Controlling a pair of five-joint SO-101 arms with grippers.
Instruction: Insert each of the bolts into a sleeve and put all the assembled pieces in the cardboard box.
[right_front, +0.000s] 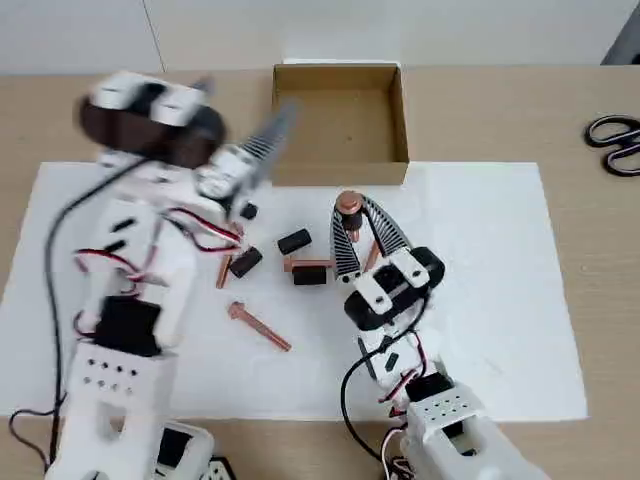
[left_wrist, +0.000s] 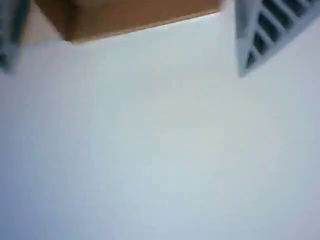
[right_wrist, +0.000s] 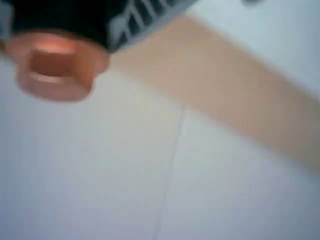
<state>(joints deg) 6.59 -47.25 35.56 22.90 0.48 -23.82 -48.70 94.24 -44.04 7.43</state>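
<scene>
- Nearest the arm bases, a loose bolt (right_front: 260, 328) lies flat on the white sheet (right_front: 500, 300). Its long axis runs diagonally, with the head at the far-left end.
- Second bolt (right_front: 223, 271) lies beside the left arm's wires, long axis running near to far, partly hidden.
- Three black sleeves lie mid-sheet, close together: left sleeve (right_front: 245, 262), far sleeve (right_front: 294, 241) and near sleeve (right_front: 309, 277).
- Third bolt (right_front: 318, 264) lies crosswise, touching the near sleeve's far edge. Cannot tell if it is seated inside.
- A small black piece (right_front: 248, 211) sits by the left arm; cannot tell if it is a sleeve.
- Right claw (right_front: 352, 218) is closed on a fourth bolt (right_front: 348, 204), held roughly upright. The copper head is uppermost and the shaft points down between the fingers. The right wrist view shows that head (right_wrist: 55, 65) hard against the end of a black sleeve held between the fingers.
- A copper sliver (right_front: 371, 254) shows behind one right finger; too hidden to identify.
- Bolt count: four certain.
- Left claw (right_front: 278, 122) is above the sheet's far edge, aimed at the cardboard box (right_front: 396, 110). Its fingers (left_wrist: 265, 35) are spread wide, with nothing between them.
- The box stands on the table (right_front: 500, 110), just beyond the sheet, open side up.
- Scissors (right_front: 615, 145) lie at the far right of the table.
</scene>
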